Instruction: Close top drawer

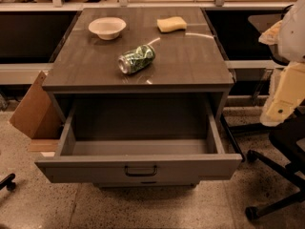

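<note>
The top drawer (138,168) is a wide grey drawer with a small dark pull handle (140,170) at the centre of its front panel. It stands pulled far out of the grey cabinet (138,75) towards the camera, and its deep box shows nothing inside. My arm's cream and white parts show at the right edge, with the gripper (284,97) hanging there, to the right of the cabinet and well apart from the drawer front.
On the cabinet top lie a white bowl (107,27), a yellow sponge (171,24) and a green can (137,58) on its side. Cardboard (33,111) leans at the left. An office chair base (281,175) stands at the right on the speckled floor.
</note>
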Controlling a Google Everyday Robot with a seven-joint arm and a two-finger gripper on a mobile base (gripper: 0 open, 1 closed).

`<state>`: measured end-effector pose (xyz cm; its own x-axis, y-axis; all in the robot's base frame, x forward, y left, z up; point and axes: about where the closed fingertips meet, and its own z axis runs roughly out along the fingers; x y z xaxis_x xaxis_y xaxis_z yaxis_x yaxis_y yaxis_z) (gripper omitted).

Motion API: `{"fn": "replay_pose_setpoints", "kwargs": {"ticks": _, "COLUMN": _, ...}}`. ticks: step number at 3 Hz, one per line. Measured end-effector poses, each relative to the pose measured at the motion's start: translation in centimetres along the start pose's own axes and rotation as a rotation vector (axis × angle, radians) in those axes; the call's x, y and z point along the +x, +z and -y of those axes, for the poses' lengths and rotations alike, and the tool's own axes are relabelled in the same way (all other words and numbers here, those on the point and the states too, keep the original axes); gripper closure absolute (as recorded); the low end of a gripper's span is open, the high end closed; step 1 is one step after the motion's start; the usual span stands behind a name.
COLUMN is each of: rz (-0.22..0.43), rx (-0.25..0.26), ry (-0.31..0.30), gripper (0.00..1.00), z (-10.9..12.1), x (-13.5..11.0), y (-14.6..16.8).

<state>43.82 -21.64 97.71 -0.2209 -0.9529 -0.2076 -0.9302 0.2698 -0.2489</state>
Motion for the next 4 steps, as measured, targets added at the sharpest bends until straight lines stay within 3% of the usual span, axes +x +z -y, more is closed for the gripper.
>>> {"fn": "replay_pose_setpoints", "kwargs": {"ticks": 1, "rz": 0.005, "rx": -0.002, "ry": -0.005, "gripper": 0.0, "z": -0.1, "x": -0.1, "y": 0.2}}
{"fn": "replay_pose_setpoints", "kwargs": {"ticks": 2, "rz": 0.053, "rx": -0.03, "ry": -0.056, "gripper": 0.0, "z": -1.6, "x": -1.7, "y": 2.7}}
{"fn": "replay_pose_setpoints", "kwargs": {"ticks": 4, "rz": 0.135, "rx": -0.164, "ry": -0.166, "gripper": 0.0, "z": -8.2, "x": -5.1, "y": 10.4}}
